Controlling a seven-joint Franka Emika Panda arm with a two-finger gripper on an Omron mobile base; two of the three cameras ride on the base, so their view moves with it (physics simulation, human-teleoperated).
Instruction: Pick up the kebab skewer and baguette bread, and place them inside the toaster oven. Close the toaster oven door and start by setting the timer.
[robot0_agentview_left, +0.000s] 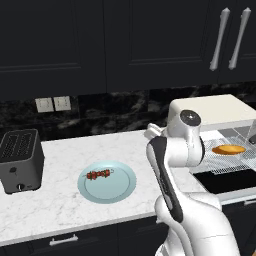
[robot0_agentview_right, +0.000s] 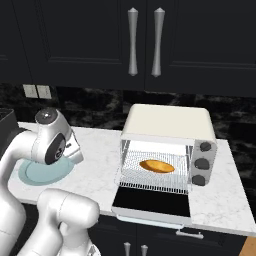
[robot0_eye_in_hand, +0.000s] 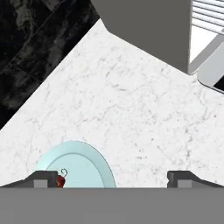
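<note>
Spread-jawed and empty, gripper (robot0_eye_in_hand: 112, 177) hangs above the plate's (robot0_agentview_left: 122, 187) right rim, lining up on kebab skewer (robot0_agentview_left: 99, 174); baguette bread (robot0_agentview_right: 157, 166) sits on toaster oven (robot0_agentview_right: 170, 125) rack.

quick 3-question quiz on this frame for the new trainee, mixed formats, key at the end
1. True or false: the baguette bread lies on the rack inside the toaster oven.
2. The kebab skewer rests on: A) the light blue plate B) the marble counter C) the oven rack.
3. Fill in: the toaster oven door is ____.

Key: 1 true; 2 A; 3 open.
</note>
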